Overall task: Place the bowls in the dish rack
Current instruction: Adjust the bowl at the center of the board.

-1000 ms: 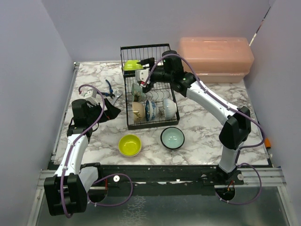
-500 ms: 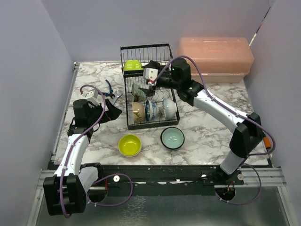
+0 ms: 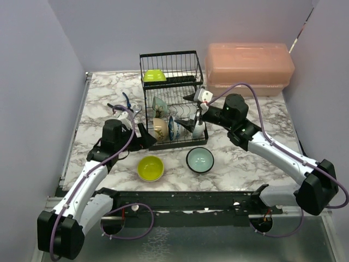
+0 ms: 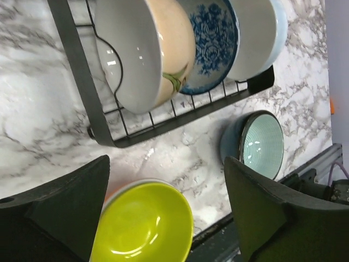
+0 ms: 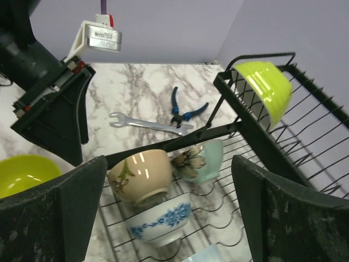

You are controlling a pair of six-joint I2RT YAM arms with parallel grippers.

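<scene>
— Right claw (image 3: 192, 121) gapes empty; it's backed off the dish rack's (image 3: 169, 54) top shelf, down to the front.

— Left claw (image 4: 166, 164) is spread, empty too, now up beside the rack, over the yellow-green bowl (image 4: 143, 225). The teal bowl (image 3: 200, 160) waits nearby.

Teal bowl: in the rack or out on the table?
Out. The teal bowl sits upright on the marble table, in front of the dish rack, its opening facing up.
</scene>
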